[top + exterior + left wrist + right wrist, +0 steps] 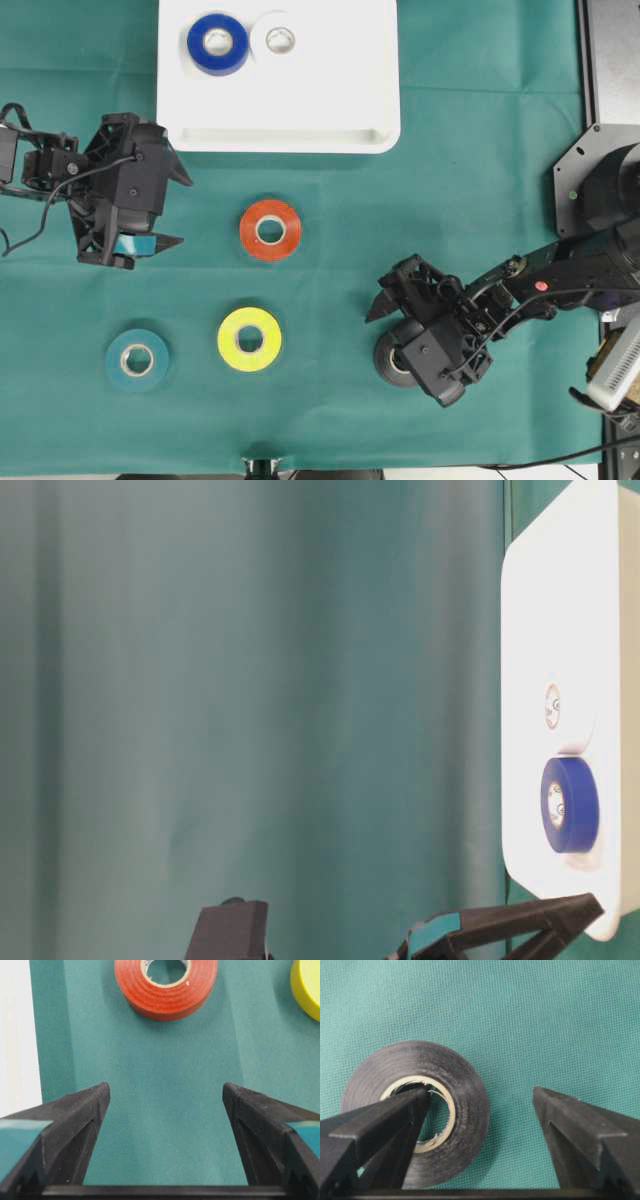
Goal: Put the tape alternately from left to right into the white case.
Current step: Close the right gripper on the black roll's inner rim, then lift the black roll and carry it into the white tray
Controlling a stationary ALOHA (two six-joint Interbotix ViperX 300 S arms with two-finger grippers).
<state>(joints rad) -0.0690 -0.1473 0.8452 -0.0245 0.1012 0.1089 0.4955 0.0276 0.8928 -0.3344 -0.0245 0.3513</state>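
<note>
The white case [280, 140] lies at the back with a blue roll [218, 43] and a white roll [280, 40] in its far left part. On the green cloth lie a red-orange roll [270, 229], a yellow roll [249, 339] and a teal roll [137, 359]. My right gripper [481, 1094] is down over the black roll [465, 1110]. One of its fingers is inside the core; the other stands well clear of the outer wall, so it is open. My left gripper [165, 1092] is open and empty, short of the red-orange roll [167, 995].
The case's white edge [15, 1035] shows left of my left gripper, and the yellow roll [306, 990] at the right. A grey metal base [610, 60] stands at the right table edge. The cloth's front edge runs in front of the teal and yellow rolls.
</note>
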